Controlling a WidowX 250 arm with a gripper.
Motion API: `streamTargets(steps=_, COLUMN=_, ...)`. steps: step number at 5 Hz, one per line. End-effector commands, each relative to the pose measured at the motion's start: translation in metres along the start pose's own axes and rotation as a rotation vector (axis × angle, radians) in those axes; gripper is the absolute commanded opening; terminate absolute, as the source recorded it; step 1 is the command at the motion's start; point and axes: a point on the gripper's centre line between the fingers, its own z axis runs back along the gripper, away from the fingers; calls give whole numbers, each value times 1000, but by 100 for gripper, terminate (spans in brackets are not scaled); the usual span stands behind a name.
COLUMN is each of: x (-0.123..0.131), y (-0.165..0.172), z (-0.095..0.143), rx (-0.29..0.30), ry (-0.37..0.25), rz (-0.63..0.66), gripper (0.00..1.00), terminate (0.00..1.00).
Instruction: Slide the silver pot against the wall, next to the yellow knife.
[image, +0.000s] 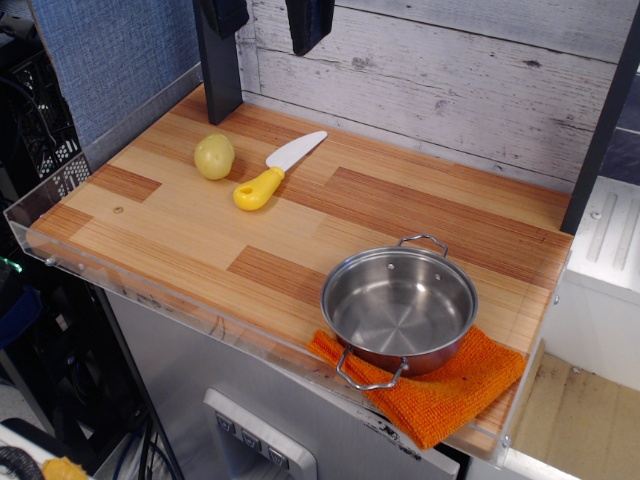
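Near the front right corner of the wooden table (180, 235), the silver pot (399, 305) sits upright w/ nothing inside; its bare shiny bottom shows. It's shallow, round, stainless, w/ two wire loop handles, one toward the wall, one toward the front edge. Its front half rests on an orange cloth (450, 385) that reaches past the table edge; the back half is on bare wood.

The yellow knife (275, 171) lies flat well apart from the pot, toward the back left, w/ chunky yellow handle pointing front-left and white blade pointing toward the wall (450, 75). A yellowish potato (214, 156) lies just beside the handle, on its left, not touching. The wall is whitewashed horizontal planks behind the table; the pot is well apart from it. A blue fabric panel (120, 50) stands at the left.

As for the gripper (268, 18), only two dark finger-like pieces hang at the top edge, above the back left of the table, w/ a gap between them & holding nothing; arm itself is out of view.
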Motion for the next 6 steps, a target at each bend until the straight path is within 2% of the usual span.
streamTargets(steps=1, x=0, y=0, z=0, rx=0, ry=0, rz=0, gripper=100, terminate=0)
streamTargets(steps=2, x=-15, y=-21, z=-10, rx=-4, ry=14, rz=-5, gripper=100, terminate=0)
streamTargets(steps=3, x=-22, y=-36, z=-12, rx=-5, ry=3, rz=-16, gripper=100, terminate=0)
streamTargets(steps=4, x=-35, y=-62, z=-37, rx=-24, ry=46, rz=-49, gripper=100, terminate=0)
streamTargets(steps=5, x=-48, y=-68, z=-81, rx=-24, ry=120, rz=-24, gripper=100, terminate=0)
streamTargets(steps=6, x=-47, y=-67, z=-109, rx=12, ry=156, rz=26, gripper=100, terminate=0)
